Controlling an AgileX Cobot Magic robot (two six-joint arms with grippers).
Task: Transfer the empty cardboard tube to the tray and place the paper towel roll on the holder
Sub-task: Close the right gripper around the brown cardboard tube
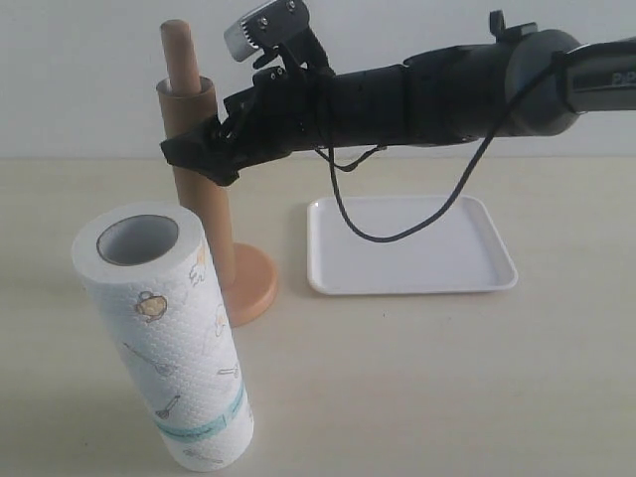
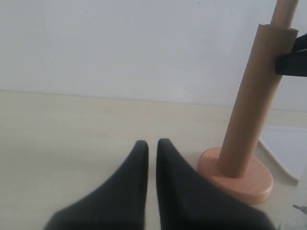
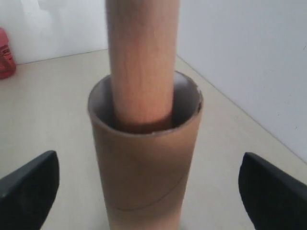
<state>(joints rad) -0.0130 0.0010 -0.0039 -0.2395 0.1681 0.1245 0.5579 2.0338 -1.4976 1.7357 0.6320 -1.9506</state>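
R end effector (image 1: 194,151): apart, straddling cardboard tube (image 1: 207,199)
L end effector (image 2: 152,146): together, empty
Holder (image 1: 180,55): pole inside tube
Paper towel roll (image 1: 169,338): upright on worktop (image 1: 447,378)

Matt cardboard tube (image 1: 204,219), smooth wooden holder (image 1: 179,55) — embossed paper roll (image 1: 169,338).

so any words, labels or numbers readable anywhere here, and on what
"P": white lettering on the right arm, at the exterior picture's edge; the rest is cut off.
roll: any lettering among its prints is too small to read.
tube, holder, tray: no text shows in any view.
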